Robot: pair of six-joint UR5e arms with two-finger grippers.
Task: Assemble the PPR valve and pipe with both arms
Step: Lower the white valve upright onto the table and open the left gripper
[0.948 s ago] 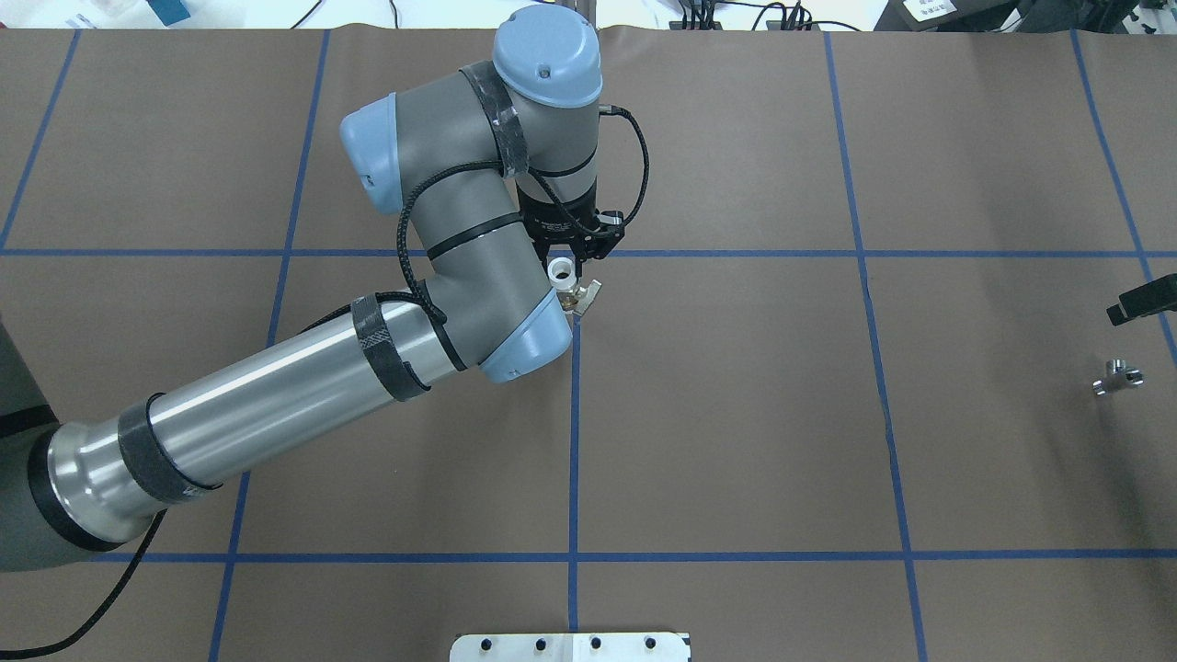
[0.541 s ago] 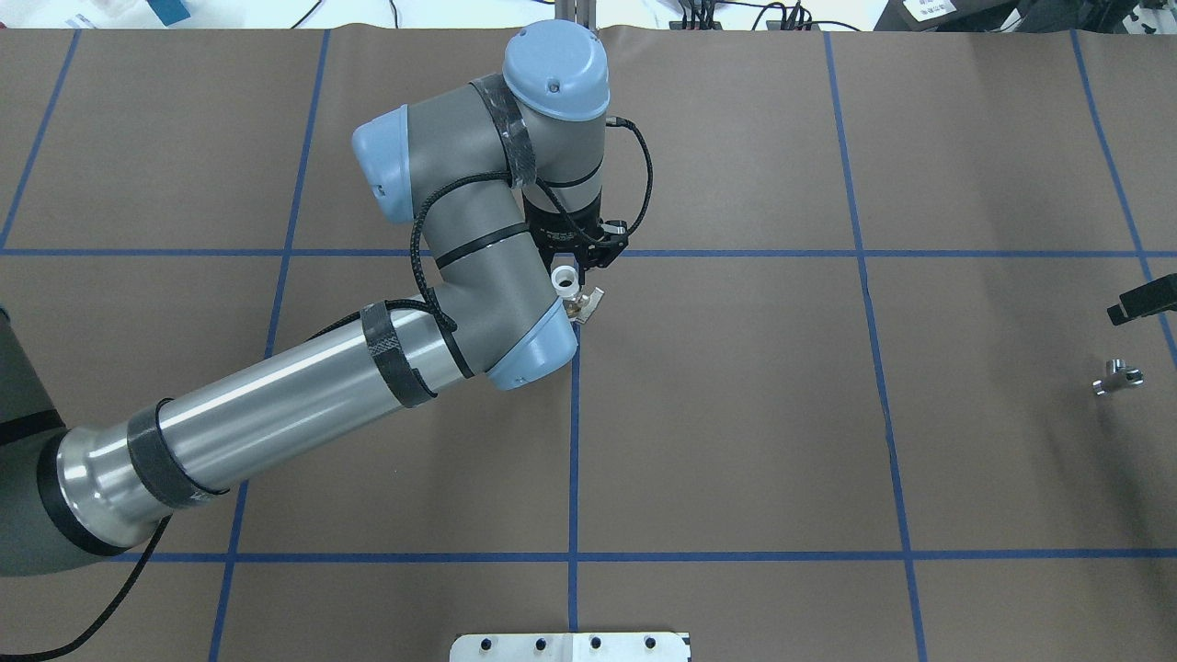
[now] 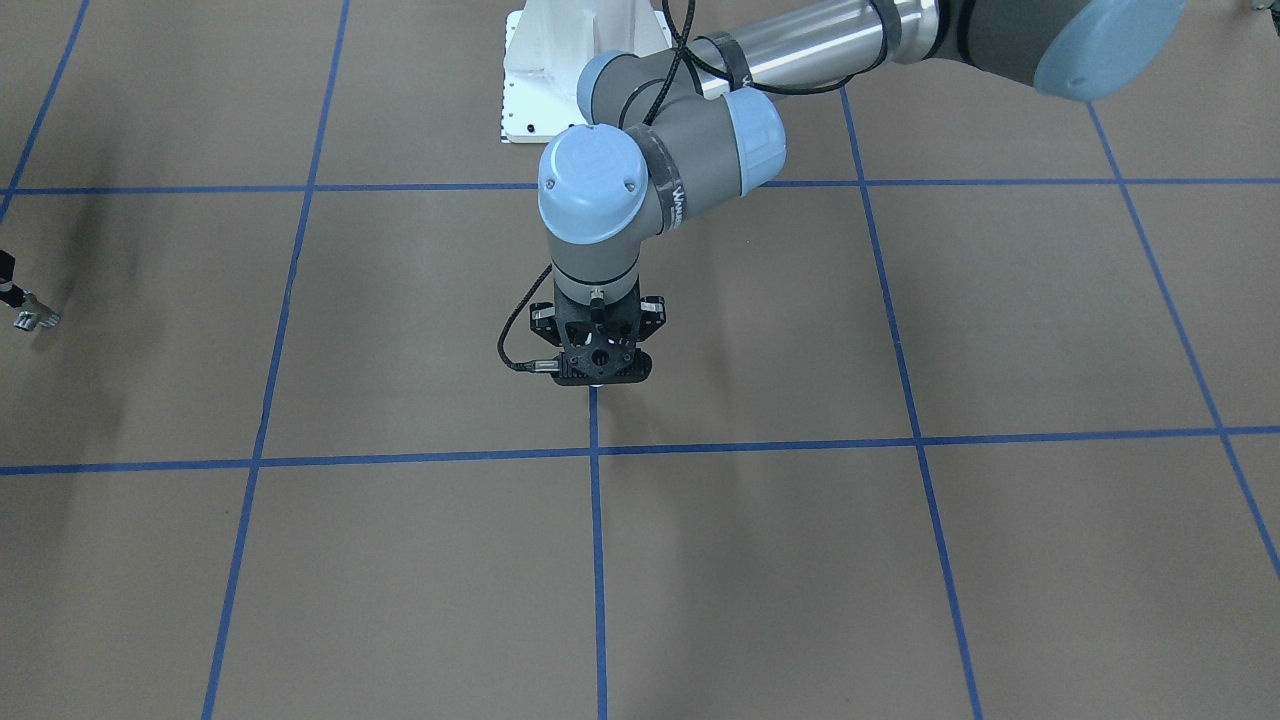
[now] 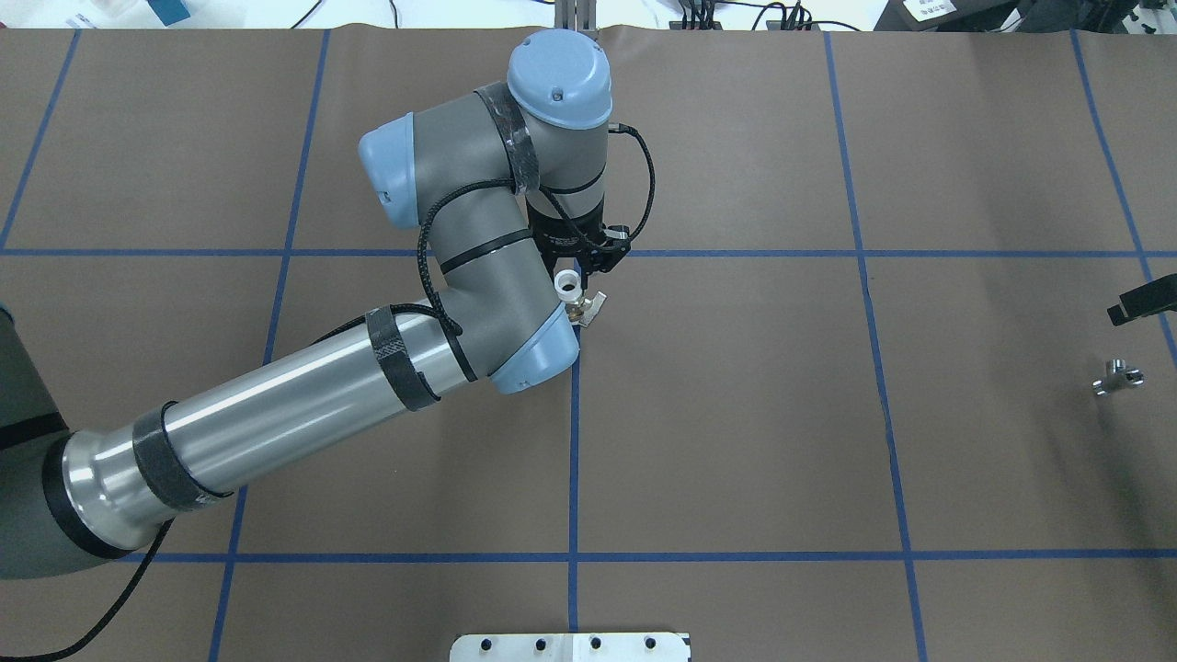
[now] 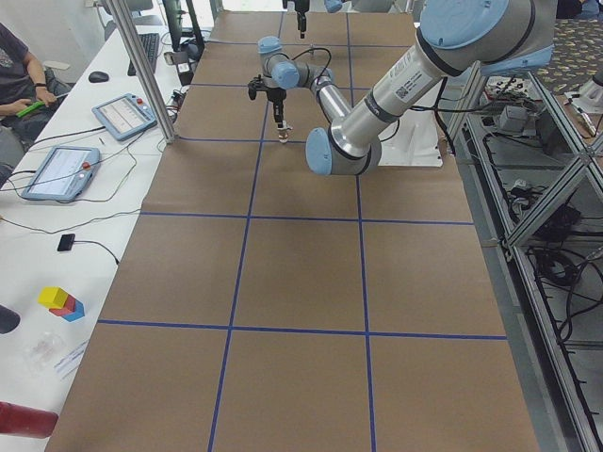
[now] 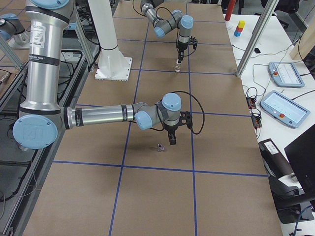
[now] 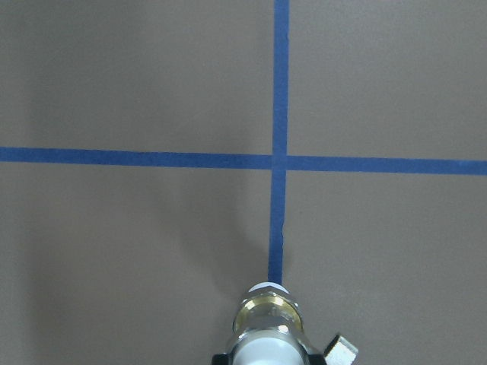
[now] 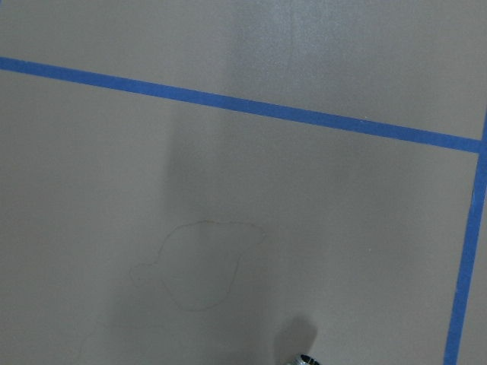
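Pipe (image 4: 1117,377) lies flat near the table's (image 4: 736,441) right end, untouched, and the pick turns on its offset from the right gripper (image 6: 172,139). That gripper hangs just beside the pipe on the side away from the robot, so the pipe sits a little toward the robot's edge from the fingers and lower, not between them. Its long axis seems to run roughly along the table's length with a stub branching off, though it is too small to be sure. Those fingers are spread wide. The right arm is by far the nearer. The left gripper (image 4: 581,267) is well apart at the table's centre, fingers pinching the valve (image 4: 572,292) upright with its open white socket up. By my judgement, the right gripper must shift toward the robot and descend before closing.
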